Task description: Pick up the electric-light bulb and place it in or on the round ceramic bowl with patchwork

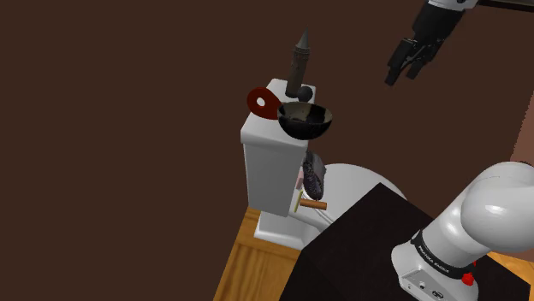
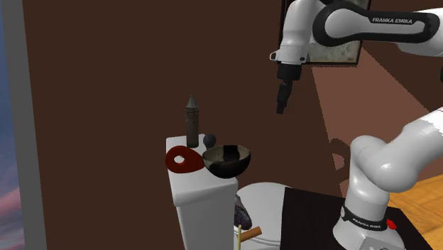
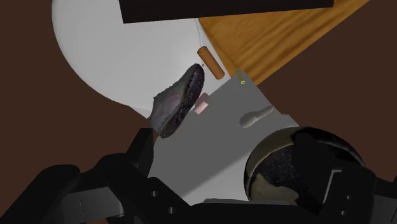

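- Brown walls (image 1: 128, 128) back a white toilet (image 1: 355, 184); high above it hangs the gripper (image 1: 404, 75), fingers parted and empty, likely because the reach has not begun
- Well below, the bulb (image 2: 210, 140) lies on the tank lid (image 1: 261, 126), just behind the rim of the dark round bowl (image 1: 305, 120), so the carry should be short
- A tall pointed ornament (image 1: 300, 64) stands just beside the bulb, which probably calls for a descent from above
- A red teardrop piece (image 1: 264, 103) overhangs the lid's edge and a dark shoe (image 1: 313, 175) hangs against the tank front, both out of the path
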`<state>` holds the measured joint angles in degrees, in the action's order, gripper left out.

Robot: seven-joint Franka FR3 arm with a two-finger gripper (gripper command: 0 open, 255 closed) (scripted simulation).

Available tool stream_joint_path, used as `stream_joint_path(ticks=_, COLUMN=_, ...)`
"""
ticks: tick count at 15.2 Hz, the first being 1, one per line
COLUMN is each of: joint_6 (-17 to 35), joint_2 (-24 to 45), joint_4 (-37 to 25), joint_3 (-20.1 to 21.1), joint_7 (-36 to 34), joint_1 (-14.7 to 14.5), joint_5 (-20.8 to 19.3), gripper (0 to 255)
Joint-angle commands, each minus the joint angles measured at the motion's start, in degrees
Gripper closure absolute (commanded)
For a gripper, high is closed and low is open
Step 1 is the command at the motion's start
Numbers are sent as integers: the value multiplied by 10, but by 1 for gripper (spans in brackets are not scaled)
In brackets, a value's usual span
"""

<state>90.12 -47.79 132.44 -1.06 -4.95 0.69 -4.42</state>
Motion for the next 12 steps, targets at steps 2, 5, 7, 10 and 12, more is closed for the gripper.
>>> stream_joint_path(ticks=2, joint_6=11, joint_2=23, joint_4=-8, joint_3=1, joint_7=-4, joint_1=1, joint_5=0, gripper=0)
stream_joint_path(ticks=5, joint_6=42, joint_2=94, joint_4=-35, joint_3=5, joint_7=-15, joint_1=3, joint_5=1, gripper=0)
stream_joint_path(ticks=7, joint_6=60, joint_2=142, joint_4=-57, joint_3=7, joint_7=-23, joint_1=4, joint_5=1, gripper=0)
stream_joint_path(ticks=10, joint_6=80, joint_2=215, joint_4=-96, joint_3=9, joint_7=-34, joint_1=6, joint_5=1, gripper=0)
stream_joint_path(ticks=12, joint_6=91, joint_2=263, joint_4=-125, joint_3=10, joint_7=-40, joint_1=7, joint_5=0, gripper=0)
